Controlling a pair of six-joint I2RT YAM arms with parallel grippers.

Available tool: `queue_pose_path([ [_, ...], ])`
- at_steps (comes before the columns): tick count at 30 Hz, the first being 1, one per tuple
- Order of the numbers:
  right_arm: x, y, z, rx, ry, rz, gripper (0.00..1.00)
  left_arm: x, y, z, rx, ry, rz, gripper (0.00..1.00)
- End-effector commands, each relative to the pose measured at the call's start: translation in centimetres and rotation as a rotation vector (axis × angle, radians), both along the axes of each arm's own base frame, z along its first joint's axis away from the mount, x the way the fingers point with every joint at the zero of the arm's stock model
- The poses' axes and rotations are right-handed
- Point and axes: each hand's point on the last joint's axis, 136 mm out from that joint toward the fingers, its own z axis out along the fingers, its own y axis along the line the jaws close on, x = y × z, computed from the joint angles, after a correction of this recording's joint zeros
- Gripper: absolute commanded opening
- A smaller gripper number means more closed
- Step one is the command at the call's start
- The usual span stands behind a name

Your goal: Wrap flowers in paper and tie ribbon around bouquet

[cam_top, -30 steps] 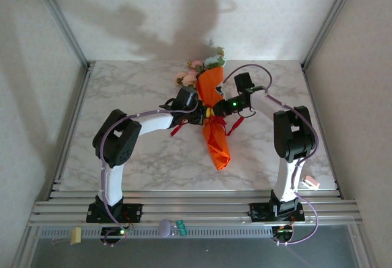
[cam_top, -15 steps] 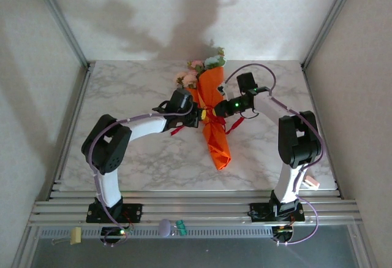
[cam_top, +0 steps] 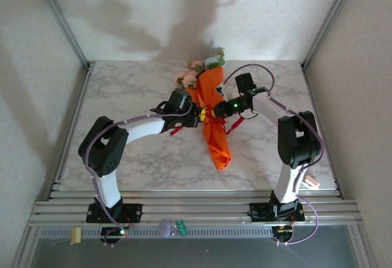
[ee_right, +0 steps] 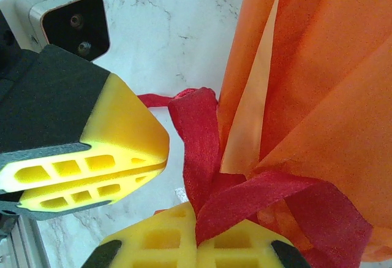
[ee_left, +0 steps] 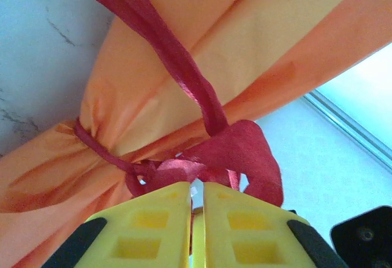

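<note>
- Right claw (ee_right: 196, 219): mine, closed and clamped on the ribbon (ee_right: 199, 133). A red fold rises from between my yellow pads, hard against the paper (ee_right: 318, 96).
- Left claw (ee_left: 196, 189): mine, yellow pads almost together with a thin slit between them. The tips sit at the red knot; I cannot tell whether any ribbon is pinched in the slit.
- Placement of both claws: from above they face each other across the waist of the bouquet (cam_top: 215, 133), left claw on its left flank and right claw on its right.
- Bouquet: one slim orange cone lying flat near the middle of the desk (cam_top: 135, 151). Its narrow end points toward my bases and its wide end toward the far wall.
- Flowers (cam_top: 205, 65): pink and pale heads with green leaves, sticking out of the wide end near the far edge of the desk.
- Paper: bright orange, gathered into creases where the ribbon cinches it. A paler underside shows in one fold.
- Ribbon: red, wound once round the waist and knotted. One strand runs up across the paper, a loose tail lies on the desk to the left, and a loop lies to the right.
- Desk: white marble pattern.
</note>
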Motion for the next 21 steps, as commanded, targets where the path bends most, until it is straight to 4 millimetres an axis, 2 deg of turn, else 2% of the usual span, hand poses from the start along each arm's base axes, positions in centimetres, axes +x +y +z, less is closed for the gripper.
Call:
queue_pose_path([
  [1,0.4,0.1,-0.1,-0.004,-0.007,0.006,0.0,-0.1,-0.7,1.3,-0.033,0.001,0.002,0.17],
  [11,0.7,0.3,-0.3,0.008,-0.001,0.008,0.0,0.7,-1.9,1.3,-0.105,0.029,0.027,0.24],
  [17,0.8,0.2,-0.2,0.011,-0.003,0.007,0.0,0.7,-2.5,0.9,-0.127,0.045,0.023,0.18],
  [21,1.0,0.1,0.0,0.011,-0.01,0.001,0.0,0.8,-2.7,0.3,-0.125,0.057,0.022,0.17],
])
